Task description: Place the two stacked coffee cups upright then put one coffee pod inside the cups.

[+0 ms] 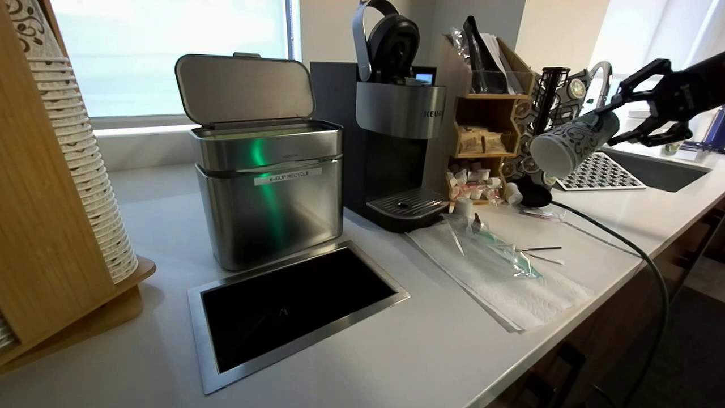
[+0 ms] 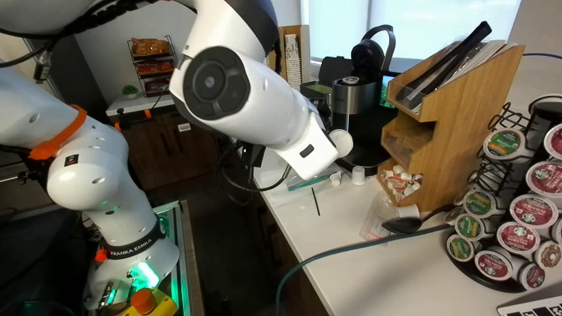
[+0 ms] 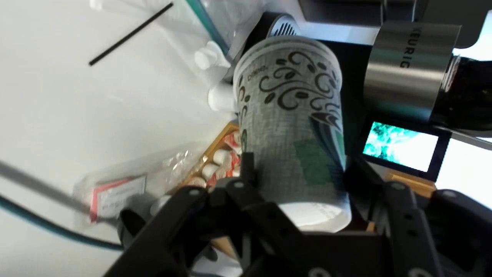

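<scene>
**Paper cups (image 3: 292,127) gripped and aloft, not yet upright**

By my reading the task is about midway. The pick-up looks done: in an exterior view the cups hang at the right of the frame, clear of the white counter (image 1: 419,351). Uprighting is not done. There they tilt on their side, rim end toward the lower left and dipping below the base end. Standing them rim-up is left, and so is the pod step. Coffee pods (image 2: 519,237) crowd the right of the frame in an exterior view, and what looks like a single pod (image 2: 351,80) sits on top of the coffee machine (image 2: 344,98), upper middle; which one is meant, the pictures do not settle. No pod can be made out in the cups' pale rim end. In the wrist view the rim edge looks doubled, which would fit two nested cups, though I cannot count them surely.

The gripper (image 3: 300,165) is clamped around the cups. In the wrist view its fingers (image 3: 363,181) press the wall from either side, nearer the base than the rim. The base faces back toward the palm at the bottom of the frame; the rim points away, toward the upper middle. Standing them up would probably call for a turn of the wrist.
</scene>
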